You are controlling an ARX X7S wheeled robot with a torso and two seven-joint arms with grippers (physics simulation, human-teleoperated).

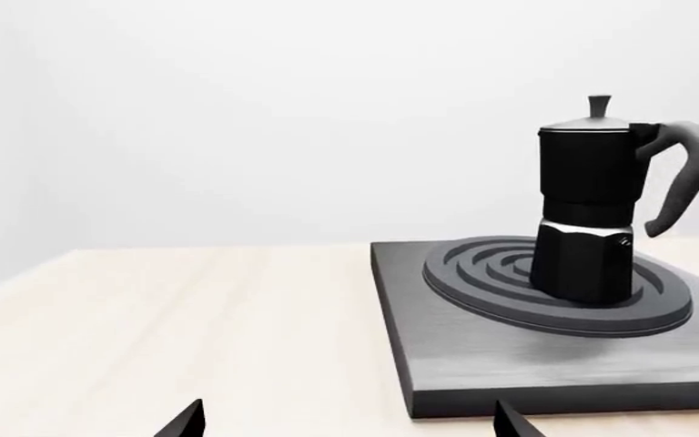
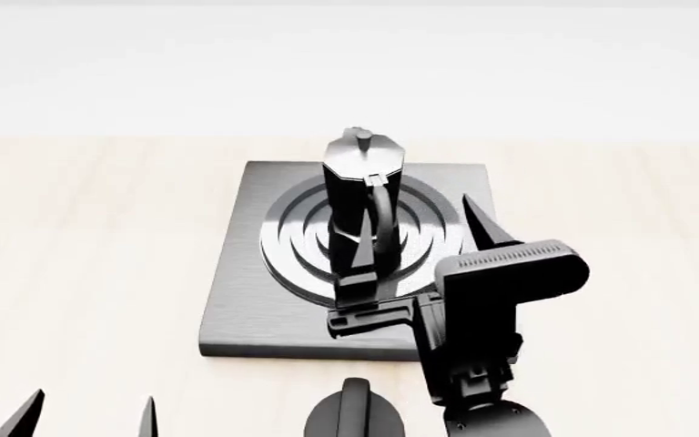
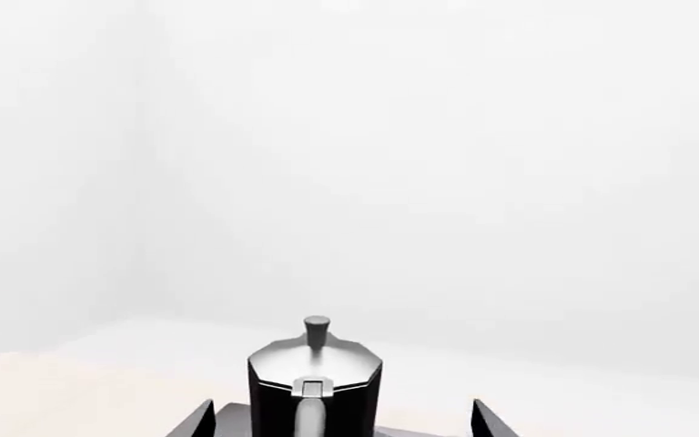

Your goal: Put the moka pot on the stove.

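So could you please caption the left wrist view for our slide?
Moka pot standing upright on the stove rings, free of both grippers.

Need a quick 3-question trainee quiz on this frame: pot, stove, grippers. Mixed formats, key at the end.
1. True or false: the moka pot stands upright on the rings of the stove.
2. Which gripper is nearer the pot's handle? A) left gripper B) right gripper
3. Fill in: in the head view, the right gripper's fingers are spread, so it is ____.

Key: 1 true. 2 B. 3 open; the pot stands free and nothing grips it.
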